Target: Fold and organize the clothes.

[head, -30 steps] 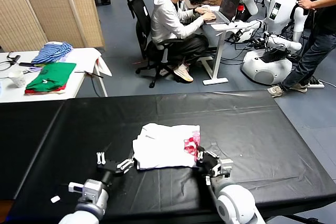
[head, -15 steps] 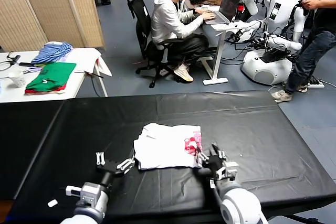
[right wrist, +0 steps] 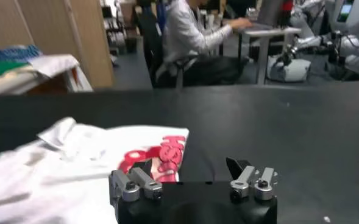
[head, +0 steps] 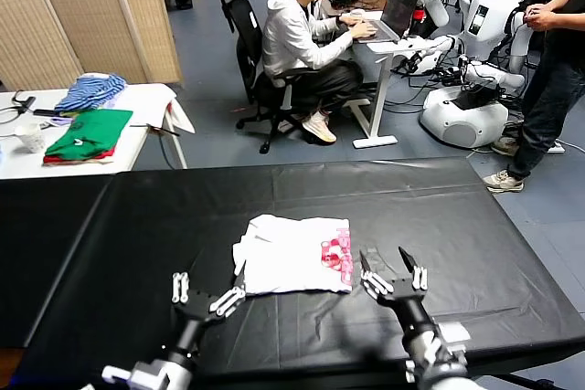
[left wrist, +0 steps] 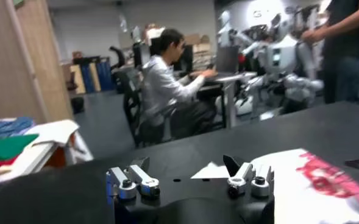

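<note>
1. R gripper (head: 391, 267): fingers spread wide, holding nothing. Sits just off the shirt's right edge, beside the pink print, apart from the cloth as far as the head view shows.
2. L gripper (head: 208, 291): fingers also wide, empty. Near the shirt's near-left corner; one fingertip looks v. close to the hem, contact can't be told.
3. T-shirt (head: 291, 255): lies on the black table (head: 475, 253), roughly mid-table, between the two grippers.
4. Handling (judgement): thin cotton, light, limp, no stiffness. Will sag and drape from any pinch pt, layers may slide apart when lifted. Not fragile. Table cover looks smooth, so cloth prob. drags easily.
5. Where to grip (judgement): pinch through all layers at near corners or along side edges, one gripper per side; mid-panel grab would bunch it.
6. Looks: plain white, already folded to a rough rectangle, edges uneven, far-left corner rumpled w/ a flap sticking out. Pink graphic shows along the right edge.
</note>
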